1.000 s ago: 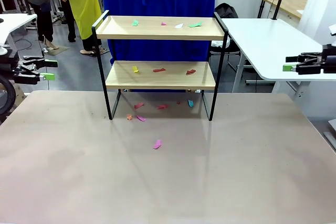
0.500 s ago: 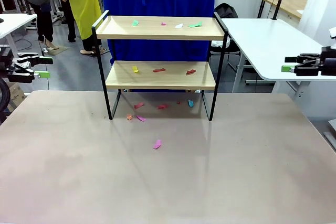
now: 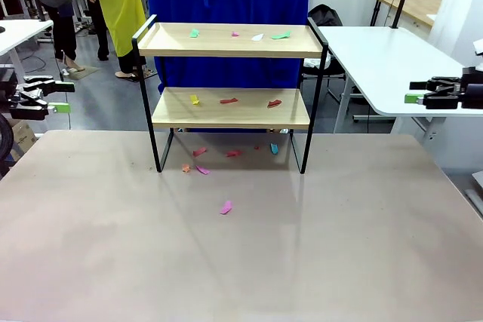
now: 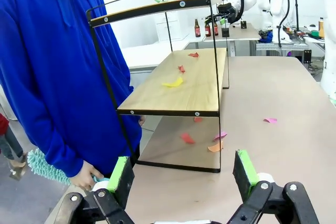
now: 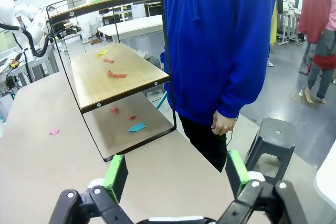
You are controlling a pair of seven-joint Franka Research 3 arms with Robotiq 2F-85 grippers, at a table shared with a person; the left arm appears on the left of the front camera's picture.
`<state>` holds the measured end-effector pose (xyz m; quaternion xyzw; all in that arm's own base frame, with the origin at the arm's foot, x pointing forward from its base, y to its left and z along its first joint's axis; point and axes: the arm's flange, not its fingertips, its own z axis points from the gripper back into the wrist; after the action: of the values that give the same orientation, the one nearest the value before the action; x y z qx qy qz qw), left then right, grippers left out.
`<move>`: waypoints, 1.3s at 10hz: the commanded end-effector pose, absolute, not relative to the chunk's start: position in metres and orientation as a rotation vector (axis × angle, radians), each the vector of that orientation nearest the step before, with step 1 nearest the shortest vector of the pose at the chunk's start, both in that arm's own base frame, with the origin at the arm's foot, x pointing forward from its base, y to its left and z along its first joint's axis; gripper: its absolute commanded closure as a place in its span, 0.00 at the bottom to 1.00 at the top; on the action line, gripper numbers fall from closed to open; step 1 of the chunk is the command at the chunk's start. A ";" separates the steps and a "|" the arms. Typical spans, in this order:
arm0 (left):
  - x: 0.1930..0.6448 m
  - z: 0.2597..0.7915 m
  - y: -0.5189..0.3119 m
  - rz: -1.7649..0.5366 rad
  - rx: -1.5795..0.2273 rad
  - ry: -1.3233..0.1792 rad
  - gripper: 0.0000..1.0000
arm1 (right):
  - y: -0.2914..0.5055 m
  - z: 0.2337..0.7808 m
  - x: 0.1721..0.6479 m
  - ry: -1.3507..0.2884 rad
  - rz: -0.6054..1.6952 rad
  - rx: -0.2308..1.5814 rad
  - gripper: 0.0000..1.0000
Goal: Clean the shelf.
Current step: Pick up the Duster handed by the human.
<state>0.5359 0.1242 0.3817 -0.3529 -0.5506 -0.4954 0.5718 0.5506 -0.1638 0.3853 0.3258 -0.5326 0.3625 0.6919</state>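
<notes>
The shelf (image 3: 226, 49) stands at the far middle of the table, with two light wood boards in a thin black frame. Small coloured paper scraps lie on its upper board, its lower board (image 3: 226, 115) and the table under it. My left gripper (image 3: 64, 96) hovers off the table's left edge, open and empty. My right gripper (image 3: 413, 91) hovers off the right edge, also open and empty. The left wrist view looks between its open fingers (image 4: 122, 173) at the shelf (image 4: 178, 90) end-on. The right wrist view sees the shelf (image 5: 113, 85) from the other end past its fingers (image 5: 116, 172).
A person in a blue hoodie (image 4: 58, 72) stands right behind the shelf, a teal duster (image 4: 39, 163) in one hand. A pink scrap (image 3: 226, 207) lies on the bare table (image 3: 241, 262) in front. A white table (image 3: 377, 58) is at the right, a black stool (image 5: 273, 135) behind.
My left gripper has drawn a little up and to the left, away from the table. The right gripper has barely shifted. The shelf and scraps are unmoved.
</notes>
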 end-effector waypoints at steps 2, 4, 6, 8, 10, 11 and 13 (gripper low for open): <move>0.536 0.382 0.124 -1.160 -0.827 -1.286 0.00 | -0.163 0.386 0.551 -1.193 0.810 0.728 0.00; 0.536 0.382 0.124 -1.160 -0.827 -1.286 0.00 | -0.163 0.386 0.551 -1.193 0.810 0.728 0.00; 0.536 0.382 0.124 -1.160 -0.827 -1.286 0.00 | -0.163 0.386 0.551 -1.193 0.810 0.728 0.00; 0.536 0.382 0.124 -1.160 -0.827 -1.286 0.00 | -0.163 0.386 0.551 -1.193 0.810 0.728 0.00; 0.536 0.382 0.124 -1.160 -0.827 -1.286 0.00 | -0.163 0.386 0.551 -1.193 0.810 0.728 0.00; 0.536 0.382 0.124 -1.160 -0.827 -1.286 0.00 | -0.163 0.386 0.551 -1.193 0.810 0.728 0.00; 0.536 0.382 0.124 -1.160 -0.827 -1.286 0.00 | -0.163 0.386 0.551 -1.193 0.810 0.728 0.00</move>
<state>0.5361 0.1243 0.3800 -0.3537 -0.5498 -0.4947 0.5726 0.5505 -0.1640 0.3852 0.3258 -0.5326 0.3624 0.6920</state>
